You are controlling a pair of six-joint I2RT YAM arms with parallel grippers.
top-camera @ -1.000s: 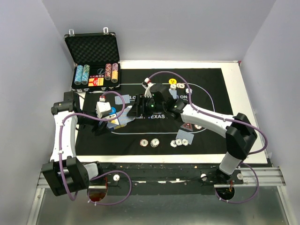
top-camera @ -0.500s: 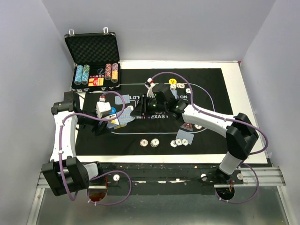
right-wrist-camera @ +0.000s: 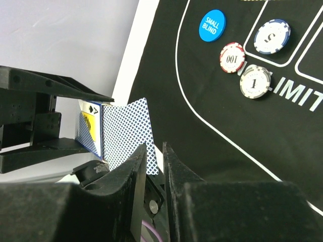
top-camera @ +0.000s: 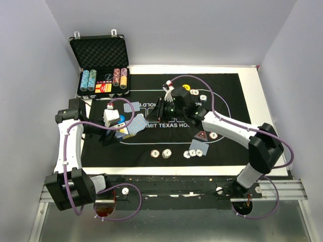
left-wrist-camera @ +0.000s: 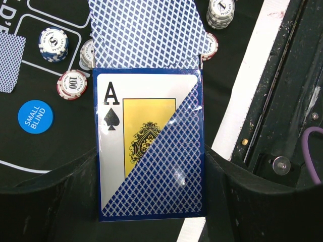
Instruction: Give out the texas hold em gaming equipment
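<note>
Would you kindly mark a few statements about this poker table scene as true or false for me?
1. The left hand grips a card box showing the ace of spades. True.
2. The blue button reads BIG BLIND. False: it reads SMALL BLIND.
3. The metal case is shut. False: its lid stands open.
4. A blue-backed card sticks out of the box. True.

On blue button [left-wrist-camera: 38,116] SMALL BLIND; on red chip [left-wrist-camera: 72,84] 100; on card box [left-wrist-camera: 146,151] A.
</note>
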